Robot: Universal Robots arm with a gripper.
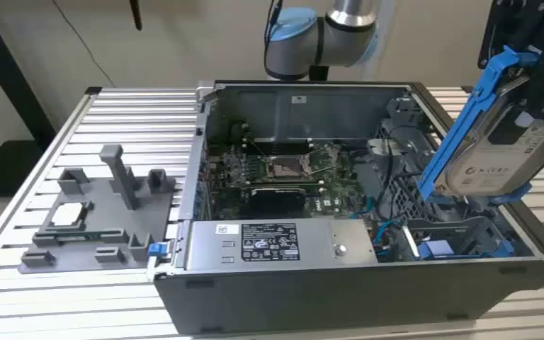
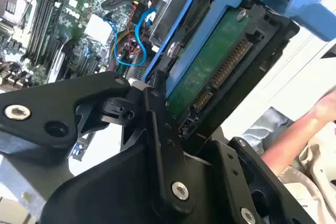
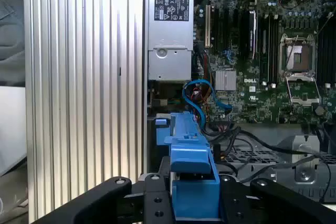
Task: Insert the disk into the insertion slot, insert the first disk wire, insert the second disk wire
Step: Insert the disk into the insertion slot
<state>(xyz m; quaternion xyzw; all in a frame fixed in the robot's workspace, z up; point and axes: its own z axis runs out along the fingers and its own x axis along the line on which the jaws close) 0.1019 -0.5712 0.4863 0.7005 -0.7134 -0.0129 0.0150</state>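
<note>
My end effector (image 1: 535, 92) is clamped on the disk (image 1: 492, 145), holding it tilted above the slot (image 1: 456, 235) at the exterior view's lower right, probably to line it up.

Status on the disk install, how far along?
Done: nothing seated. In hand: the gripper is shut on the disk, held tilted above the computer case at the exterior view's right. Left: the disk is not yet in the insertion slot, and its connector is bare, so neither wire is in.
</note>
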